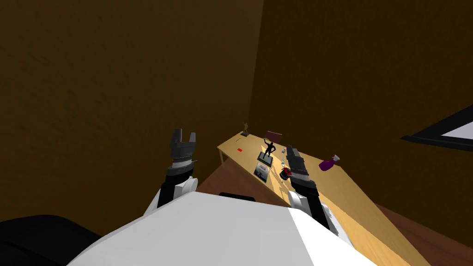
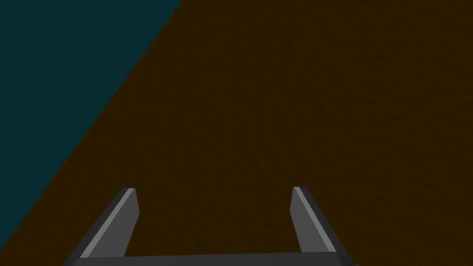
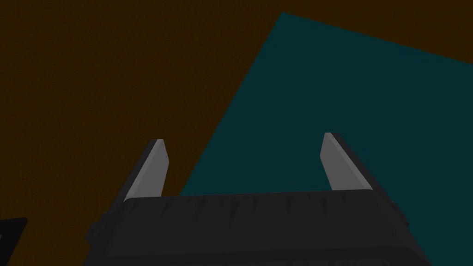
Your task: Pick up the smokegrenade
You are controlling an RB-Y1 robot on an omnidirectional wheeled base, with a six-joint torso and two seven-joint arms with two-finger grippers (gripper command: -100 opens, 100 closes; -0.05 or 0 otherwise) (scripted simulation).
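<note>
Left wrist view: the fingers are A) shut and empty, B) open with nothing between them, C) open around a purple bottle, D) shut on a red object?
B: the left gripper has its two fingers standing well apart, about a third of the picture's width, with nothing between them.

Wooden table point(image 1: 351, 194), black figurine point(image 1: 269, 148), purple bottle point(image 1: 327, 164)
</note>
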